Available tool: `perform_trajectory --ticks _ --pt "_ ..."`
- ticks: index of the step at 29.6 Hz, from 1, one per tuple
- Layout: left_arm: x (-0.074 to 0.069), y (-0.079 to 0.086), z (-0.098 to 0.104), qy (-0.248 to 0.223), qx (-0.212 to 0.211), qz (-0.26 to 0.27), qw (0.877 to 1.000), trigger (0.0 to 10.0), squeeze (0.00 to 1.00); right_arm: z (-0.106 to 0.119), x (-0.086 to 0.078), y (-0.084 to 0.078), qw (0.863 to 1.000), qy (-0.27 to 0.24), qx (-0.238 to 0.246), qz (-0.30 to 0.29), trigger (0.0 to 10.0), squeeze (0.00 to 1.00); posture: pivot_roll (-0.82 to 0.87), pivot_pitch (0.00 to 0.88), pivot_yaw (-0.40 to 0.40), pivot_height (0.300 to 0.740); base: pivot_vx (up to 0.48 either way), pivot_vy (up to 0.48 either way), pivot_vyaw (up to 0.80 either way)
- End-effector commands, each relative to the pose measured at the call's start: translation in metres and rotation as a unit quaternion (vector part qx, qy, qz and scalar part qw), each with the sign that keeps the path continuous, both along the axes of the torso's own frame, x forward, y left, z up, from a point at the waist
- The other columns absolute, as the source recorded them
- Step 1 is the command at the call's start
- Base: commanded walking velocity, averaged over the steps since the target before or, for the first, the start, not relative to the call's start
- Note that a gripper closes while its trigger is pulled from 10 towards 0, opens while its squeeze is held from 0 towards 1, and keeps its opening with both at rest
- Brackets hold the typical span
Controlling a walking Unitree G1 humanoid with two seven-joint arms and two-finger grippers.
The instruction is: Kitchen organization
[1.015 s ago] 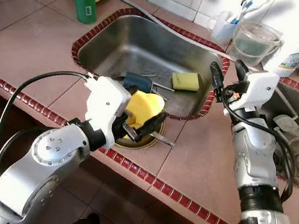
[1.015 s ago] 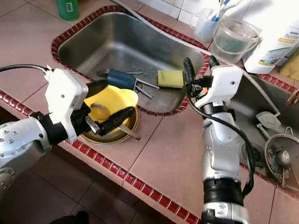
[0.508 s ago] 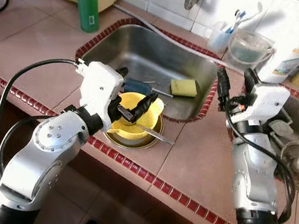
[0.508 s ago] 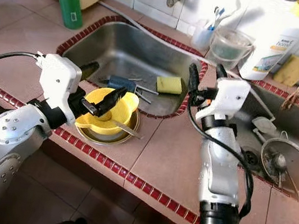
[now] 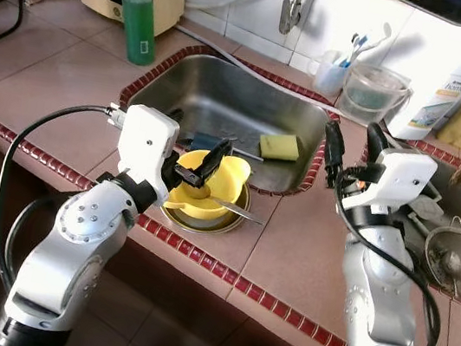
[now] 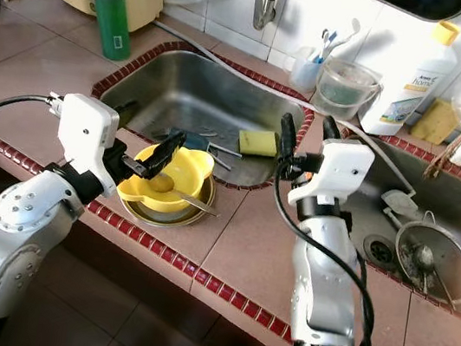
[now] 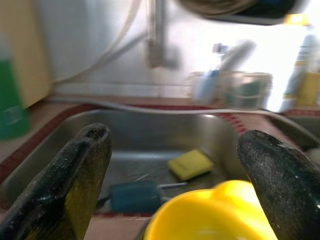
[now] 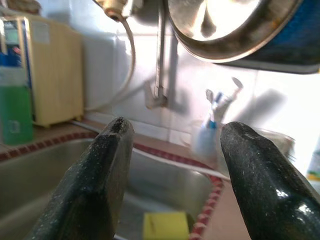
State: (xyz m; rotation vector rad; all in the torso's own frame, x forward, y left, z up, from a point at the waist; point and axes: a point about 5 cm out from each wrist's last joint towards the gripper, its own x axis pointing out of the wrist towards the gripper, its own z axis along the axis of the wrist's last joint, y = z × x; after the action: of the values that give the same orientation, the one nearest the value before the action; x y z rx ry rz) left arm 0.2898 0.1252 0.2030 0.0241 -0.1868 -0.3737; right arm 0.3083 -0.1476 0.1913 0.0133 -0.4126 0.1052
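Left gripper [image 5: 198,166]: fingers apart, hovering just over the yellow bowl [image 5: 208,189], gripping nothing.
Yellow bowl: on the tiled counter [image 5: 305,255], in front of the steel sink [image 5: 225,93], resting in a metal dish [image 5: 236,218].
Right gripper [image 5: 350,148]: fingers apart, raised beside the sink's right rim.
Yellow sponge [image 5: 279,146]: inside the sink.

You see a brushed metal sink [image 5: 225,93] with a dull sheen, set in matt tiled counter [image 5: 44,73]. The yellow bowl [image 5: 211,183] looks like glossy plastic, resting in a shiny metal dish [image 5: 227,221]. The yellow sponge [image 5: 280,146] looks soft and porous. The green bottle [image 5: 137,13] is translucent plastic.
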Motion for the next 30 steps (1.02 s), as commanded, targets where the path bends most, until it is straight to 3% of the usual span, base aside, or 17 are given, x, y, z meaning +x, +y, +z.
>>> perform_trajectory --ticks 1,8,12,13,18,23,30 --pt "0.006 0.009 -0.008 0.012 -0.004 0.042 0.999 10.0 0.00 -0.004 -0.001 -0.003 1.000 0.011 -0.003 -0.022 10.0 0.00 -0.18 0.059 -0.041 0.740 0.000 0.000 0.00" --pt "0.030 0.028 -0.027 0.045 -0.039 0.137 0.989 10.0 0.00 -0.018 0.005 -0.002 0.998 0.039 -0.001 -0.050 10.0 0.00 -0.18 0.033 -0.037 0.740 0.000 0.000 0.00" --pt "0.038 0.026 -0.030 0.045 -0.011 0.137 0.990 10.0 0.00 -0.019 0.010 -0.001 0.997 0.043 0.015 -0.057 10.0 0.00 -0.19 0.025 -0.047 0.740 0.000 0.000 0.00" --pt "0.042 0.024 -0.032 0.045 -0.013 0.112 0.993 10.0 0.00 -0.021 0.013 0.001 0.996 0.061 0.031 -0.055 10.0 0.00 -0.19 0.020 -0.051 0.740 0.000 0.000 0.00" --pt "0.054 0.026 -0.035 0.053 -0.004 0.139 0.989 10.0 0.00 -0.018 0.015 0.004 0.996 0.056 0.023 -0.060 10.0 0.00 -0.21 0.008 -0.052 0.740 0.000 0.000 0.00" --pt "0.057 0.026 -0.043 0.063 -0.008 0.140 0.988 10.0 0.00 -0.021 0.011 0.004 0.996 0.053 0.021 -0.072 10.0 0.00 -0.23 0.000 -0.031 0.740 0.000 0.000 0.00" --pt "0.047 0.035 -0.053 0.064 -0.028 0.149 0.986 10.0 0.00 -0.035 -0.001 0.000 0.994 0.051 -0.008 -0.096 10.0 0.00 -0.24 0.009 -0.006 0.740 0.000 0.000 0.00"
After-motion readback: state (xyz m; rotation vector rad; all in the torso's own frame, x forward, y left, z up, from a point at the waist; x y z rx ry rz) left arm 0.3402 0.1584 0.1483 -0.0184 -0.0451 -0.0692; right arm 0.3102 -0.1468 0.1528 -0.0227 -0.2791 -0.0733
